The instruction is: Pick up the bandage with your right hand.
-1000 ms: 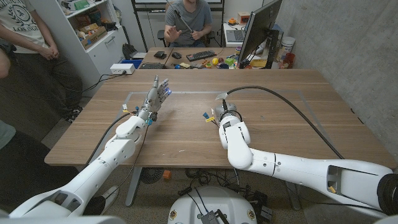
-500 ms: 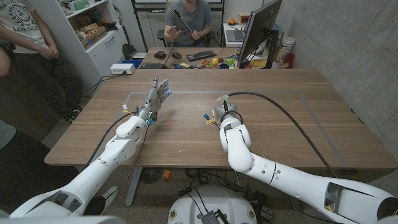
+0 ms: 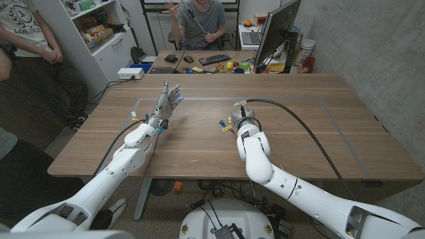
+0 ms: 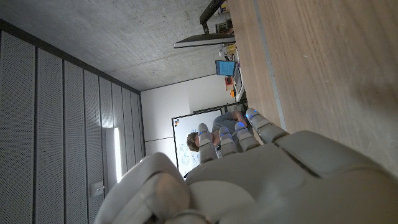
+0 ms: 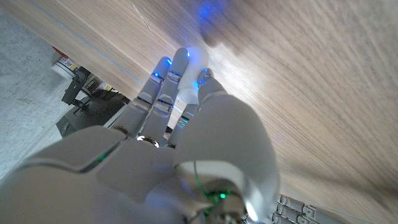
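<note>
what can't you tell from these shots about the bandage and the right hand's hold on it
- Bandage: in the right wrist view just a white sliver between the fingers; its shape and length are hidden by them.
- Right hand: in the head view its own wrist and cable cover the fingers, so the hold cannot be judged.
- Whether the bandage touches the table: blurred and washed out by blue glow in the right wrist view.

wooden table (image 3: 299, 133); monitor (image 3: 273, 30), keyboard (image 3: 214, 59) behind; seated person (image 3: 198, 20).
</note>
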You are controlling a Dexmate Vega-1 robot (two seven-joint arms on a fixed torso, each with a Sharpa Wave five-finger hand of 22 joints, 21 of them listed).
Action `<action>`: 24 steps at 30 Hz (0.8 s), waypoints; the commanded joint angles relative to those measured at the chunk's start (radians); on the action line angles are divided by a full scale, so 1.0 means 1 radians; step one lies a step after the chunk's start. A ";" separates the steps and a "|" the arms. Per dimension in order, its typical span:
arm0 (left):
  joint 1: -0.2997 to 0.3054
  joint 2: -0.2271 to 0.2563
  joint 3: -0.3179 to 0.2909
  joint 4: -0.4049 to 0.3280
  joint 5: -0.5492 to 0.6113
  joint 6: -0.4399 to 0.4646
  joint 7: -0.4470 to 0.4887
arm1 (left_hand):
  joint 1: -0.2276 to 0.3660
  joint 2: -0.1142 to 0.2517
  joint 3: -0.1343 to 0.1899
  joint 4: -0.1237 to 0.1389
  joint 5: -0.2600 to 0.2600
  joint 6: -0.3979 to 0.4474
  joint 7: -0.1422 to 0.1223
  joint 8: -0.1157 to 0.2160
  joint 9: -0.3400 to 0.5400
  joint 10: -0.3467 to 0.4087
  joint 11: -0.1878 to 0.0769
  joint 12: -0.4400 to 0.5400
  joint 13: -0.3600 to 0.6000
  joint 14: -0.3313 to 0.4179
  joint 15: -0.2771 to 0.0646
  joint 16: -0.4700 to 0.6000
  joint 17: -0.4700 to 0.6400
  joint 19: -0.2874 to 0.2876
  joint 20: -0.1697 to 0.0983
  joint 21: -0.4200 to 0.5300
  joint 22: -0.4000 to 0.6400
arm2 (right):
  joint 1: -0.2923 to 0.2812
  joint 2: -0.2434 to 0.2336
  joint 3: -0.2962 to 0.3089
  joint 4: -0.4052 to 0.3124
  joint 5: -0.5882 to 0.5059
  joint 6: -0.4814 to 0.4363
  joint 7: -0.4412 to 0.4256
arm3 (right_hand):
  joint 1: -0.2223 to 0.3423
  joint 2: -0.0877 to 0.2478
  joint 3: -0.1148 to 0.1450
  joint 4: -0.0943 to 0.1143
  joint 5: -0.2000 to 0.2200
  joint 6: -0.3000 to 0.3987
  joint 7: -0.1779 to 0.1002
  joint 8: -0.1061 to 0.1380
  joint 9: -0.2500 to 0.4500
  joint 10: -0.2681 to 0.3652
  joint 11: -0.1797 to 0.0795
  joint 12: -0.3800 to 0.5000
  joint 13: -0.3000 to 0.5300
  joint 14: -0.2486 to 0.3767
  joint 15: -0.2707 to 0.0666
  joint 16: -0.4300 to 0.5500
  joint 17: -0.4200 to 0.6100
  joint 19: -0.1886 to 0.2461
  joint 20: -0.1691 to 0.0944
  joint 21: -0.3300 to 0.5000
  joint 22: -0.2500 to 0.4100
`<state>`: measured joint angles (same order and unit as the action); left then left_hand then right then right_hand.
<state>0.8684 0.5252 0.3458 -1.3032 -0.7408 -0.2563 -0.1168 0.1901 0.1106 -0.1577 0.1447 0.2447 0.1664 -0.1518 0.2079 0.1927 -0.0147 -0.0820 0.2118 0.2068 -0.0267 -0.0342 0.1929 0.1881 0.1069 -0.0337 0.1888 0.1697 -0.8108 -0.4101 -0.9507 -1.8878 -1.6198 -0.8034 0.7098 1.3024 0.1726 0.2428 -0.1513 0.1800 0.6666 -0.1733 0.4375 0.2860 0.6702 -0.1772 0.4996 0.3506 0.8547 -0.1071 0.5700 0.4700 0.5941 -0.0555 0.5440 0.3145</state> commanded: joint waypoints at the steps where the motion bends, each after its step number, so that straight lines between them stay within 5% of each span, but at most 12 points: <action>1: -0.003 -0.001 0.004 0.001 0.001 0.006 0.000 | -0.005 -0.006 -0.008 0.003 0.011 0.007 0.001 0.002 0.004 0.008 -0.004 0.007 0.003 0.002 -0.074 0.009 0.004 0.009 -0.003 0.005 0.005 | -0.045 0.027 0.067 -0.006 -0.036 0.064 0.007 | 0.010 -0.002 0.004 0.008 -0.001 0.011 0.002 0.008 0.005 0.024 -0.009 0.015 0.011 0.014 -0.136 0.006 0.009 -0.010 -0.117 0.016 0.010; 24: -0.001 -0.002 0.003 0.000 -0.001 0.008 0.003 | -0.014 -0.008 -0.014 0.004 0.016 0.006 0.000 -0.001 0.004 0.009 -0.004 0.007 0.003 0.003 -0.076 0.008 0.004 0.008 -0.004 0.004 0.005 | -0.059 0.046 0.102 -0.006 -0.075 0.113 0.032 | 0.010 -0.002 -0.001 0.014 -0.001 0.029 0.002 0.011 0.012 0.046 -0.018 0.030 0.026 0.015 -0.136 0.000 0.028 -0.027 -0.118 0.054 0.029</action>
<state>0.8660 0.5257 0.3499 -1.3026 -0.7401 -0.2471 -0.1179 0.1861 0.1066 -0.1604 0.1474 0.2525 0.1663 -0.1518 0.2079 0.1927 -0.0148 -0.0819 0.2118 0.2068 -0.0267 -0.0342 0.1929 0.1881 0.1068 -0.0336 0.1887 0.1697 -0.8628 -0.3713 -0.8645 -1.8911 -1.6730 -0.7189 0.7309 1.3023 0.1721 0.2429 -0.1431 0.1794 0.6884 -0.1729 0.4453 0.2951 0.7042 -0.1929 0.5228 0.3738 0.8600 -0.1092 0.5690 0.4935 0.5737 -0.0534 0.5885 0.3384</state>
